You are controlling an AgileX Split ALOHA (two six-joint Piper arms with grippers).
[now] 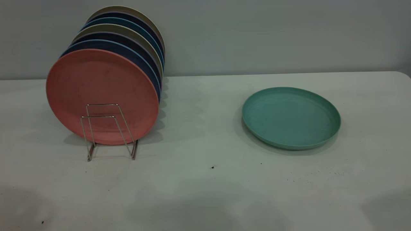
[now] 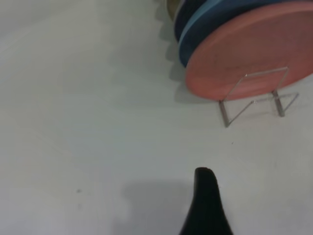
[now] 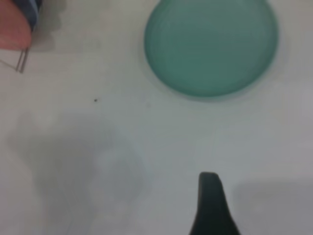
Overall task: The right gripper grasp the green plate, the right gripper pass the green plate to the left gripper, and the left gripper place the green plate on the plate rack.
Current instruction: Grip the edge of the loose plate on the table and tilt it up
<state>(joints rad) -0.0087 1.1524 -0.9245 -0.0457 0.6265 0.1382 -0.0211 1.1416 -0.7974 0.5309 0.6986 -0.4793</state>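
The round, shallow, matte teal-green plastic plate (image 1: 291, 117) lies flat and rim-up on the white table (image 1: 199, 179), in the right half of the exterior frame at mid-height, nothing on it and nothing touching it. In the right wrist view the same green plate (image 3: 211, 46) fills the upper middle of the frame, with bare tabletop between it and the single black pointed fingertip of the right gripper (image 3: 211, 208) at the lower edge; only that one finger shows, so how far this claw is spread cannot be told, and it has hold of nothing visible. Well apart from the plate, in the left half of the exterior frame, stands the thin silver wire plate rack (image 1: 109, 131), its front rectangular loops bare and upright. Behind those loops a salmon-pink round plate (image 1: 102, 96) stands on edge facing the camera, leaning slightly back, followed by a row of dark blue, olive-tan and teal plates (image 1: 128, 38) on edge toward the grey wall (image 1: 273, 35). The left wrist view shows the rack (image 2: 257, 100) and pink plate (image 2: 249, 49) at upper right, and one black fingertip of the left gripper (image 2: 205, 203) at the bottom edge over bare table; its spread cannot be told either, nothing held. Small dark specks (image 1: 212, 167) dot the table near lower centre of the exterior frame.
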